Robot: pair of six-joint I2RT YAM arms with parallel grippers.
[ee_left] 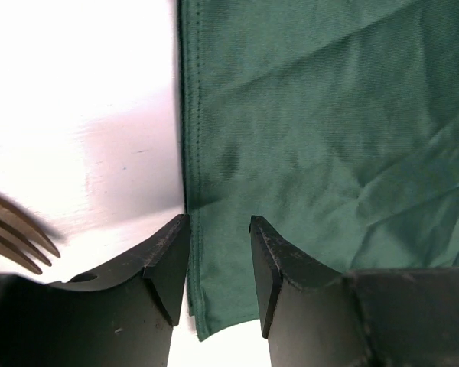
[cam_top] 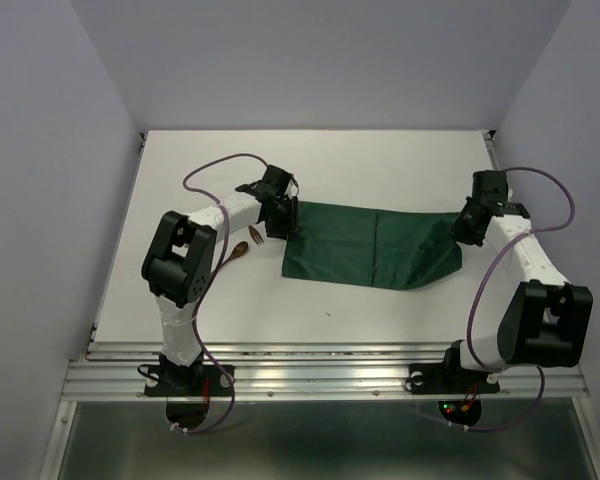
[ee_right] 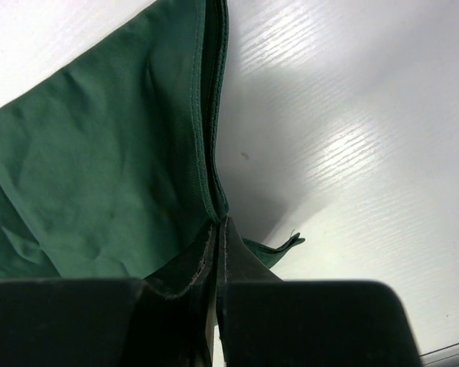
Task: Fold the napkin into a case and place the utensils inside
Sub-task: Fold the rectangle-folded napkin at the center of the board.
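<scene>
**Napkin held at the right short end only, utensils beside it**

The napkin (cam_top: 370,245) lies across the middle of the white table (cam_top: 380,160) as a long doubled strip, with a vertical crease near its centre. Its near right corner is rumpled.

The left gripper (ee_left: 218,229) stands at the strip's left hem. Its jaws are partly apart and straddle the stitched edge, and the cloth between them lies flat and unpinched.

The right gripper (ee_right: 218,225) is pinched tight on the stacked layers of the right edge.

The fork (cam_top: 256,237) and spoon (cam_top: 239,251) rest on the table just left of the napkin, outside it and close to the left arm. White surface shows beyond the cloth's far and near long edges, and pale walls bound the table at the left, right and back.
</scene>
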